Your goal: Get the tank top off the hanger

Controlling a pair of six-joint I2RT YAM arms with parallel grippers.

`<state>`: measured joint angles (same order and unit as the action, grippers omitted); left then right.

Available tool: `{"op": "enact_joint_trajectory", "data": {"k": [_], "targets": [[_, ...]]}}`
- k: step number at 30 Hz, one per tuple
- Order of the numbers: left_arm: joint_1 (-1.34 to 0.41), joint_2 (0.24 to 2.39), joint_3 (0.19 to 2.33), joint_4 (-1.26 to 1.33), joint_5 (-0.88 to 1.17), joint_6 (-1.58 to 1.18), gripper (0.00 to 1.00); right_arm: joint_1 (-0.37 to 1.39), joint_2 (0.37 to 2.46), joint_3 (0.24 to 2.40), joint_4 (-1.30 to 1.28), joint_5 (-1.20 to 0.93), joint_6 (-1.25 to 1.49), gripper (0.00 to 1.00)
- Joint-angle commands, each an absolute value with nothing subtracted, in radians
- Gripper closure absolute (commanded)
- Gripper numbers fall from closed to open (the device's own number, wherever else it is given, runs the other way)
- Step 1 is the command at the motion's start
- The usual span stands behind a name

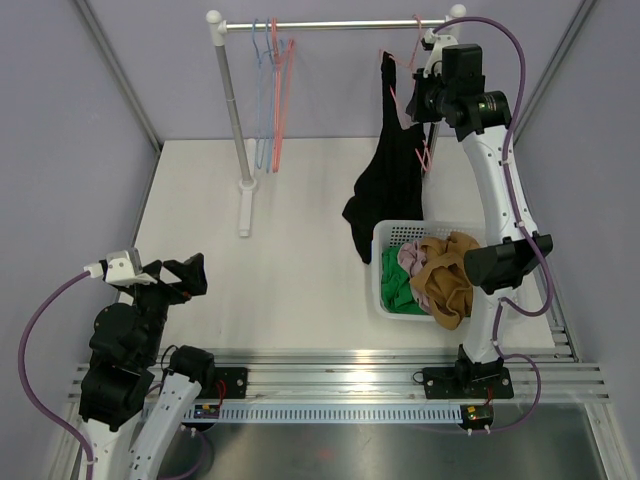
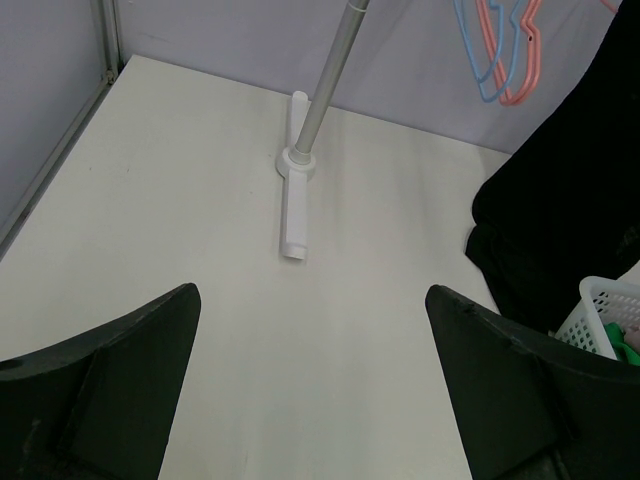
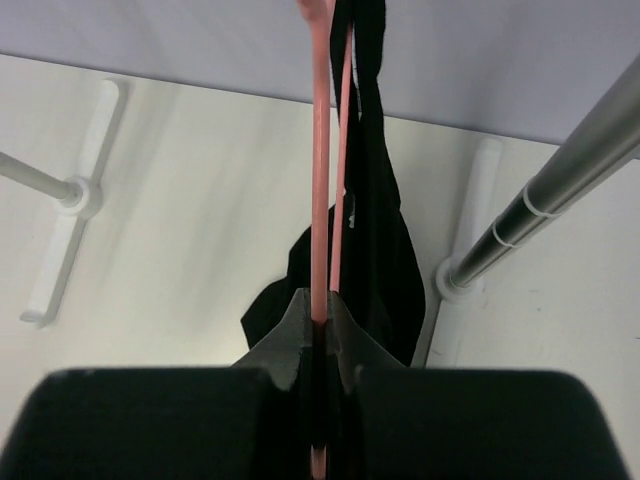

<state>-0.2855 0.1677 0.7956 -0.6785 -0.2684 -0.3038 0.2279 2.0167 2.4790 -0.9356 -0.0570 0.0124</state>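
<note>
A black tank top [image 1: 388, 180] hangs from a pink hanger [image 1: 404, 75] near the right end of the rail, its hem resting on the table beside the basket. My right gripper [image 1: 418, 100] is raised by the rail and shut on the pink hanger [image 3: 320, 200]; the tank top [image 3: 375, 230] hangs just beyond its fingers. My left gripper [image 1: 190, 275] is open and empty, held up at the front left; its view shows the tank top [image 2: 560, 210] at the right edge.
A silver clothes rail [image 1: 330, 24] on silver posts [image 1: 232, 110] spans the back, with blue and pink empty hangers [image 1: 272, 90] near its left end. A white basket [image 1: 383, 270] of clothes stands at the right, by the right arm.
</note>
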Motion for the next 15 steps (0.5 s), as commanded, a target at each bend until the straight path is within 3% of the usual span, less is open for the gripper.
{"op": "enact_joint_trajectory", "data": {"k": [1,15], "targets": [[-0.281,0.183,0.793,-0.627,-0.247,-0.287,0.01,0.230,1.970,2.528,-0.881,-0.143,0.061,1.00],[-0.281,0.189,0.796,-0.629,-0.250,-0.287,0.01,0.230,1.839,2.519,-0.779,-0.279,0.158,1.00]]}}
